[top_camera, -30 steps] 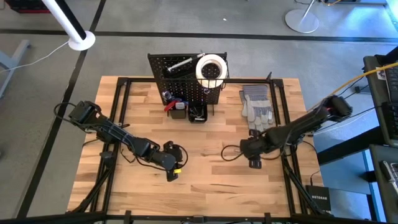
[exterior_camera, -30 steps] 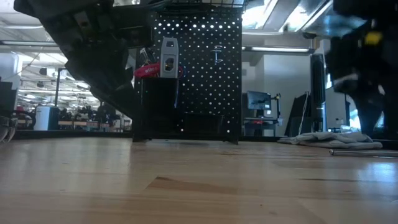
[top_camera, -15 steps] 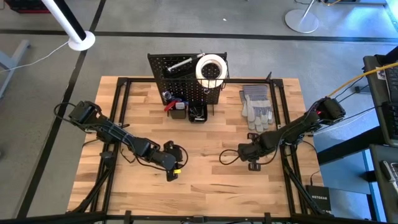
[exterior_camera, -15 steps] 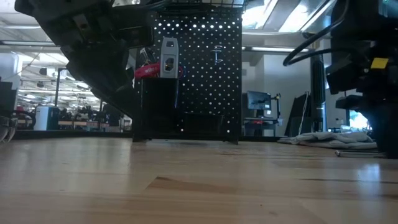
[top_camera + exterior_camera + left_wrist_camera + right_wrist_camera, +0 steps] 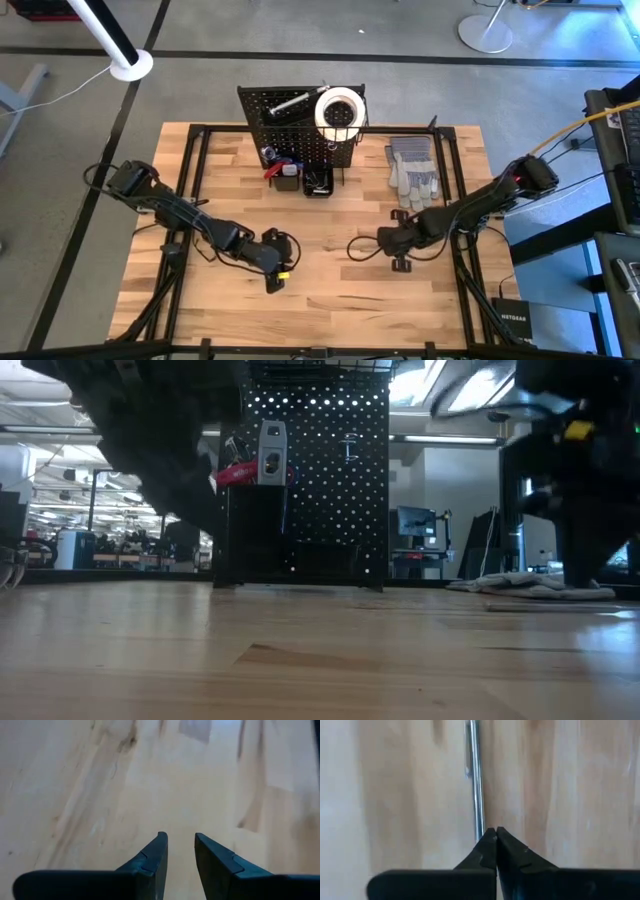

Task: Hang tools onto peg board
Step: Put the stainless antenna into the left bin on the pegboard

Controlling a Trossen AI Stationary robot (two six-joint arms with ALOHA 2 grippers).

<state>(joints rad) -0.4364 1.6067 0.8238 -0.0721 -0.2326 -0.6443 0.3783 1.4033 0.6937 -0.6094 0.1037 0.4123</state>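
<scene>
Seen from above, the right gripper (image 5: 400, 262) has slid leftward across the worktop (image 5: 330, 290) over the last second, away from the grey gloves (image 5: 412, 168), and its jaws have gone from wide apart to closed. The left gripper (image 5: 272, 285) sits low on the worktop's left half, unmoved. The peg board (image 5: 290, 118) stands at the far edge, with a white tape roll (image 5: 340, 110) and a silver bar hung on it, and red-handled tools (image 5: 275, 170) in its bins.

From worktop height, the peg board (image 5: 318, 480) rises in the middle with the red-handled tools (image 5: 240, 472) in a bin. Both arms are dark blurs at the sides. A thin silver rod (image 5: 545, 606) lies flat at the right, near the gloves.

Past the left wrist, the jaws stand a little apart over bare wood, holding nothing.

Past the right wrist, the fingertips (image 5: 492, 840) meet, and the silver rod (image 5: 476, 780) runs straight out from them. Whether they pinch its end or only touch it is unclear. If the grip holds, this tool is likely the next one to go onto the board.
</scene>
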